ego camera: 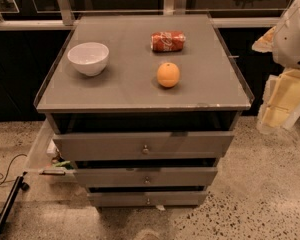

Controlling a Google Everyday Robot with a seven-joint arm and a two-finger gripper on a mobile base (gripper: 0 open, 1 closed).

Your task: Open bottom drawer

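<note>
Hand point(280, 109) right of cabinet point(130, 71); orange point(168, 75) atop.

White arm point(296, 31) at far right edge, pale yellow gripper point(273, 114) hanging below it, angled downward

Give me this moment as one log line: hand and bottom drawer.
hand: right of cabinet, touching nothing | bottom drawer: knob ungrasped | cabinet top: bowl, cola can on its side, orange

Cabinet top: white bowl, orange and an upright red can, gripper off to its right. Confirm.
Wrong: the camera view shows the red can lying on its side. The white bowl, orange and gripper off to the right stand as stated.
</note>
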